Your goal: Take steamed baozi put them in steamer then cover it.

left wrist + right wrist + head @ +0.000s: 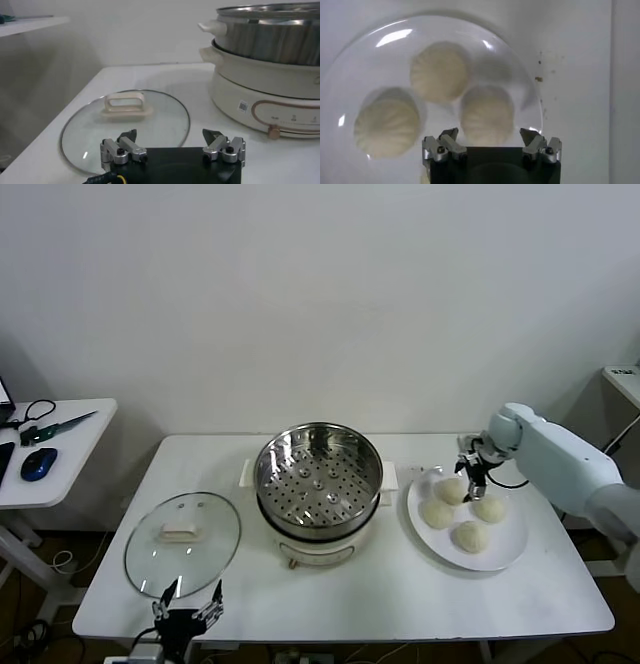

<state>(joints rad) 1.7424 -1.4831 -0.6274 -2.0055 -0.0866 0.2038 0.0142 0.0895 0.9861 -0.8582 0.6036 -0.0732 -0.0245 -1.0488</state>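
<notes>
Four steamed baozi (pixel 469 535) sit on white plate (pixel 513 549), R of empty steamer (pixel 318 481). Right gripper (pixel 473 480), arm reaching in, points down w/ fingers (pixel 449 144) wide over rear bun. Left gripper (pixel 186 612) low at tabletop (pixel 400 594) edge, fingers (pixel 121 150) wide, glass cover (pixel 182 544) lying just ahead.

Soft, even indoor light fills the scene; glare streaks the white plate (pixel 350 55) beyond the right gripper (pixel 490 142), where baozi (pixel 440 70) appear blurred.
</notes>
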